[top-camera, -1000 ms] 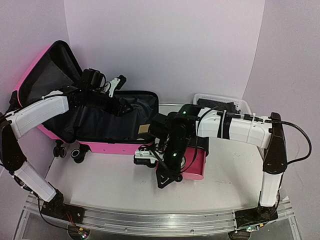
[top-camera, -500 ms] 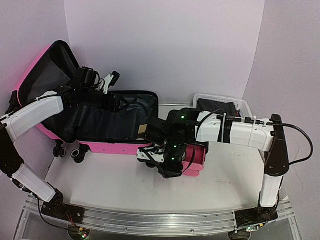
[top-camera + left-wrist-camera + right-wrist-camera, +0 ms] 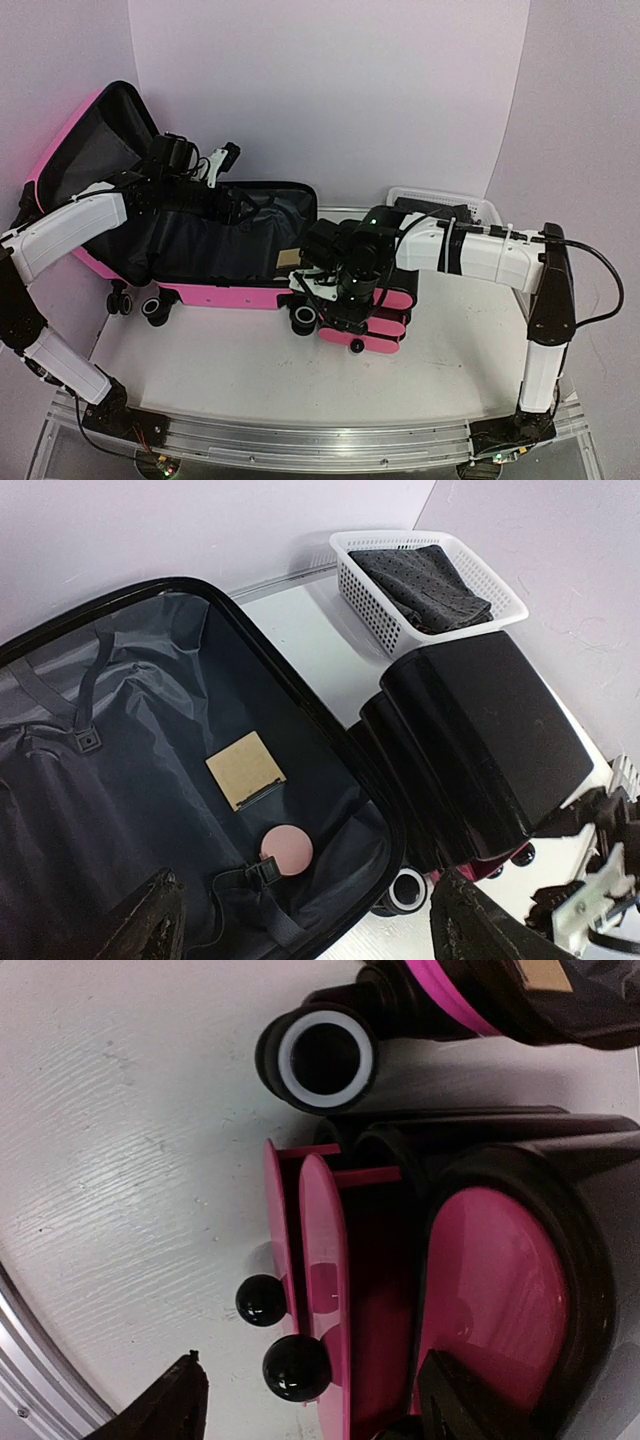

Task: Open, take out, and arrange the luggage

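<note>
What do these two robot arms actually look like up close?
The left arm and right arm are chunky white shells linked by black joints. A thin black cable loops beside the right one, small green lights glow on it, and the fingers are dark.

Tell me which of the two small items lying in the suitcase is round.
The pink disc beside the strap buckle, close to the suitcase rim. The other is a flat tan square card.
</note>
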`<action>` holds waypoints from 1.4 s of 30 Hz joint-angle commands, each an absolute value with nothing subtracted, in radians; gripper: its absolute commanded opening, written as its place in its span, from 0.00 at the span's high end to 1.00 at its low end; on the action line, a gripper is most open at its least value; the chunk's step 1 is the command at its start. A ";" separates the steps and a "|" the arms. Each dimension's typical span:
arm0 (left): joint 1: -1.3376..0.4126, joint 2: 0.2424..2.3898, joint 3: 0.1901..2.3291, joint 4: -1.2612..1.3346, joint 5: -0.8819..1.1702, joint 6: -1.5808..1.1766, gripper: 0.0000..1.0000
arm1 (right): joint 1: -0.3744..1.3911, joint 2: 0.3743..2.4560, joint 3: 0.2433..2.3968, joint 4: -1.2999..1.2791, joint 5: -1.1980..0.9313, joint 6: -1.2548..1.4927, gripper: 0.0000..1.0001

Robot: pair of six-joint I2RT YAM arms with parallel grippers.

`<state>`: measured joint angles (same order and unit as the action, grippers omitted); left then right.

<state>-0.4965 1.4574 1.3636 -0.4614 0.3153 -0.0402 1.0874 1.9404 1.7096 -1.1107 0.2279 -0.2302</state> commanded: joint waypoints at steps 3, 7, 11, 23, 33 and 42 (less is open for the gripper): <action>-0.496 1.428 1.401 -0.417 0.346 -0.053 0.15 | 1.020 1.880 1.706 -1.071 0.223 -0.202 0.16; -0.495 1.429 1.401 -0.419 0.350 -0.053 0.15 | 1.021 1.865 1.699 -1.072 0.147 -0.213 0.13; -0.495 1.433 1.398 -0.419 0.345 -0.052 0.15 | 1.049 1.829 1.674 -1.076 0.059 -0.241 0.12; -0.496 1.451 1.409 -0.418 0.355 -0.056 0.15 | 1.070 1.970 1.753 -1.088 0.248 -0.169 0.06; -0.495 1.435 1.388 -0.419 0.343 -0.050 0.15 | 1.069 2.040 1.749 -1.085 0.374 -0.207 0.02; -0.495 1.438 1.387 -0.419 0.345 -0.044 0.15 | 1.069 1.989 1.706 -1.083 0.100 -0.209 0.06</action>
